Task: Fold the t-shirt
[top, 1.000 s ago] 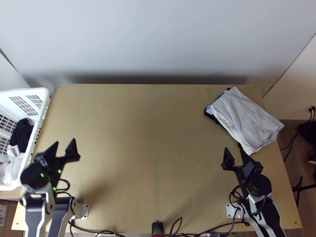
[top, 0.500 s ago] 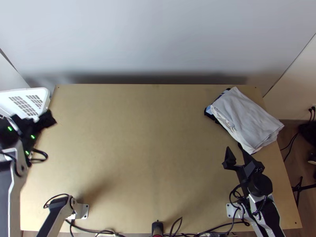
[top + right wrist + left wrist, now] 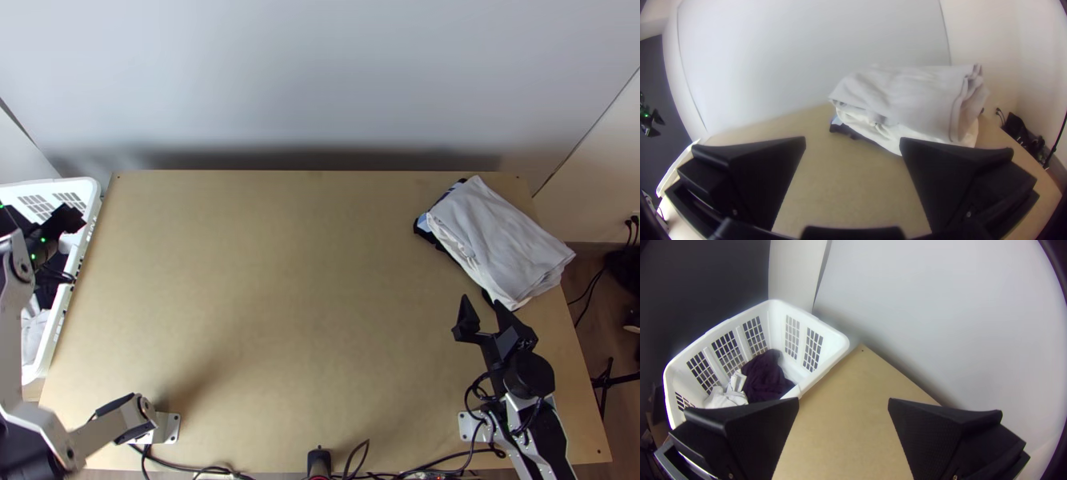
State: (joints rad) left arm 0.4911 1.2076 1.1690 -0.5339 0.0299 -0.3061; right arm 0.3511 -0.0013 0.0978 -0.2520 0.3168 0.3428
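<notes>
Left claw and right claw gape wide, empty (left wrist view: purplish cloth in basket).

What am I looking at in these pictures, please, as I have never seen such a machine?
These are two robot arms, left and right, at a light wooden table. The top view comes from a fixed camera high over the table's near edge; each wrist view comes from a camera on that arm's wrist. A stack of folded cloth, light on top and darker beneath, lies at the table's far right. At the left stands a white basket with dark cloth and white cloth bunched inside. The left gripper is at the basket, the right gripper near the stack. Both are open, holding nothing.
</notes>
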